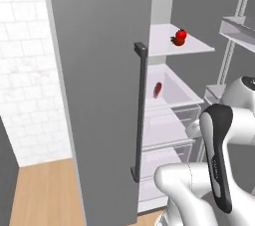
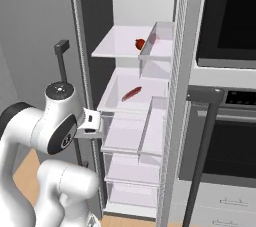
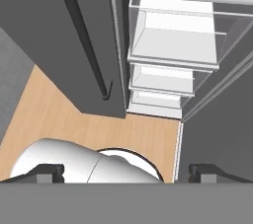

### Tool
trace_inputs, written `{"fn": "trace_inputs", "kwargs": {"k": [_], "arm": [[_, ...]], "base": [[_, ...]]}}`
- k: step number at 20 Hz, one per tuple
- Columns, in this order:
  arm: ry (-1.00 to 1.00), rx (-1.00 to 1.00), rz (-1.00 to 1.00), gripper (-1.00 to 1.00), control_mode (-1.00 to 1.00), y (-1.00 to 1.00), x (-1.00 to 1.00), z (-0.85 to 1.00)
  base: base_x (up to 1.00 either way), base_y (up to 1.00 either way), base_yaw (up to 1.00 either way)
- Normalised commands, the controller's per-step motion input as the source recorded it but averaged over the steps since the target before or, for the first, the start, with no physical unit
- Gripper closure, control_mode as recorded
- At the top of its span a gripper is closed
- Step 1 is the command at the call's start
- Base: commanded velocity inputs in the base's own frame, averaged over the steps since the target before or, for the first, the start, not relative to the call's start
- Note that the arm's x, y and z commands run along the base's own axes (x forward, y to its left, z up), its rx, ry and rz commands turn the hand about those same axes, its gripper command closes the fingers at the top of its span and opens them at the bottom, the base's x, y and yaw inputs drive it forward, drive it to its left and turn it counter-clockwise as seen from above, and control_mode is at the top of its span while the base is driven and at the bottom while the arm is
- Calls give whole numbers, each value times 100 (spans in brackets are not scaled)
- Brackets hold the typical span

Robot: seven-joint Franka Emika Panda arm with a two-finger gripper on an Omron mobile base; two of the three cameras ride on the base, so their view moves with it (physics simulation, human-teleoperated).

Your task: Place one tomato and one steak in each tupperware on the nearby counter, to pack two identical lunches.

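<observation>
A red tomato [image 1: 180, 36] [image 2: 140, 44] sits on the upper white shelf of the open fridge. One shelf below lies a dark red steak [image 1: 158, 89] [image 2: 132, 93]. My gripper [image 3: 129, 172] points down at the floor in front of the fridge's lower drawers, about level with the steak's shelf. Its fingertips [image 3: 47, 172] stand wide apart, open, with nothing between them. The tupperware and the counter are out of view.
The left grey fridge door [image 1: 99, 95] stands closed, its dark bar handle [image 1: 139, 110] [image 3: 84, 35] close to my arm. Clear drawers [image 3: 173, 35] fill the fridge's lower part. A dark oven [image 2: 230, 21] with a bar handle [image 2: 200, 156] stands to the right. Wooden floor [image 3: 99, 129] lies below.
</observation>
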Motion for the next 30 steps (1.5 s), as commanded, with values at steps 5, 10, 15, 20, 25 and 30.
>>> {"fn": "trace_inputs", "kwargs": {"k": [5, 10, 15, 20, 25, 30], "arm": [[0, 0, 0, -100, 100, 0, 0, 0], [0, 0, 0, -100, 100, 0, 0, 0], [0, 0, 0, -100, 100, 0, 0, 0], [0, 0, 0, -100, 100, 0, 0, 0], [-9, 0, -6, -100, -100, 1, 30, 1], [-25, 0, -16, -100, -100, 7, 35, 35]], "base": [[33, -17, -4], [8, -24, -2], [0, -35, -2], [3, -23, -2], [4, 0, -1], [0, 0, 0]]}}
